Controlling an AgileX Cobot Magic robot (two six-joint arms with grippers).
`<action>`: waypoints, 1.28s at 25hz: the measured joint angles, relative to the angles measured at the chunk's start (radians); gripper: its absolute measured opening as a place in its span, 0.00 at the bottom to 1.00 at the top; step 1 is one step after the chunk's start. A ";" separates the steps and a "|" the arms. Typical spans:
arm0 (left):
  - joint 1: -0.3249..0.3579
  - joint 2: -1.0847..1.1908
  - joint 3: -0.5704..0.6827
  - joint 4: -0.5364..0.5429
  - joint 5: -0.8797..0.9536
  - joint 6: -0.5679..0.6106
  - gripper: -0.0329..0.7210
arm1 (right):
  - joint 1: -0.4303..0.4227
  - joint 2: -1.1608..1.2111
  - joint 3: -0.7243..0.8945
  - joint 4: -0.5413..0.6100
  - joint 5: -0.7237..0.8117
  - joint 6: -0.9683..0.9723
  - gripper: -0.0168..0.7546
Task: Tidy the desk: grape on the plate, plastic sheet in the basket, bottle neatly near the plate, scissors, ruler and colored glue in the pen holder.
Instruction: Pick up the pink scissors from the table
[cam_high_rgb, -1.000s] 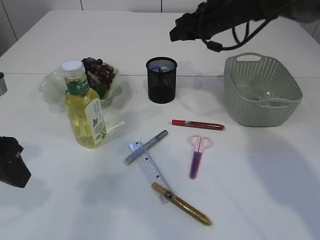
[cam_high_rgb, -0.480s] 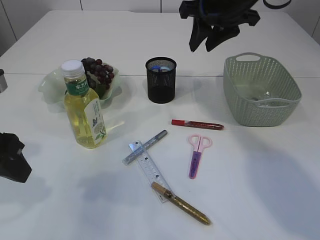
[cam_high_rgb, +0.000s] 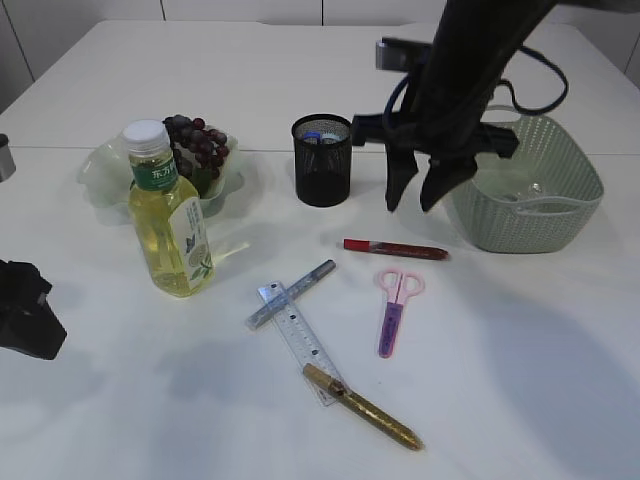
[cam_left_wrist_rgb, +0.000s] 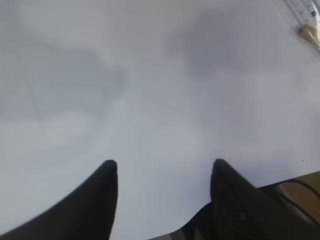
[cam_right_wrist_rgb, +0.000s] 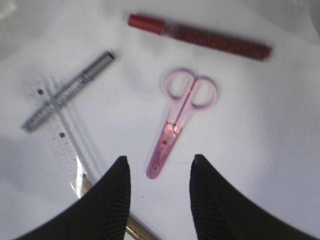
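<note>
My right gripper (cam_high_rgb: 414, 196) (cam_right_wrist_rgb: 159, 164) is open and empty, hanging above the table between the black mesh pen holder (cam_high_rgb: 323, 160) and the grey basket (cam_high_rgb: 524, 180). Below it lie the pink scissors (cam_high_rgb: 393, 310) (cam_right_wrist_rgb: 179, 120), a red glue pen (cam_high_rgb: 396, 249) (cam_right_wrist_rgb: 200, 36), a silver glue pen (cam_high_rgb: 292, 294) (cam_right_wrist_rgb: 67, 91), a clear ruler (cam_high_rgb: 298, 341) (cam_right_wrist_rgb: 67, 150) and a gold glue pen (cam_high_rgb: 362, 407). Dark grapes (cam_high_rgb: 197, 143) sit on the pale green plate (cam_high_rgb: 105, 170), the bottle (cam_high_rgb: 168, 212) in front. My left gripper (cam_high_rgb: 25, 322) (cam_left_wrist_rgb: 162, 165) is open over bare table.
The basket holds a clear plastic sheet (cam_high_rgb: 525, 190). The pen holder has something blue inside. The ruler's corner and a gold pen end show at the top right of the left wrist view (cam_left_wrist_rgb: 307, 20).
My right arm has swung down from high at the back and now hangs low between pen holder and basket, jaws open. The left arm and the objects have not moved.
</note>
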 joint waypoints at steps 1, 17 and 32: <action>0.000 0.000 0.000 0.000 0.000 0.000 0.62 | 0.004 0.000 0.037 -0.009 -0.002 0.014 0.44; 0.000 0.000 0.000 -0.002 -0.003 0.000 0.61 | 0.020 0.038 0.193 -0.023 -0.129 0.334 0.44; 0.000 0.000 0.000 -0.003 -0.017 0.000 0.60 | 0.032 0.157 0.193 0.004 -0.161 0.352 0.52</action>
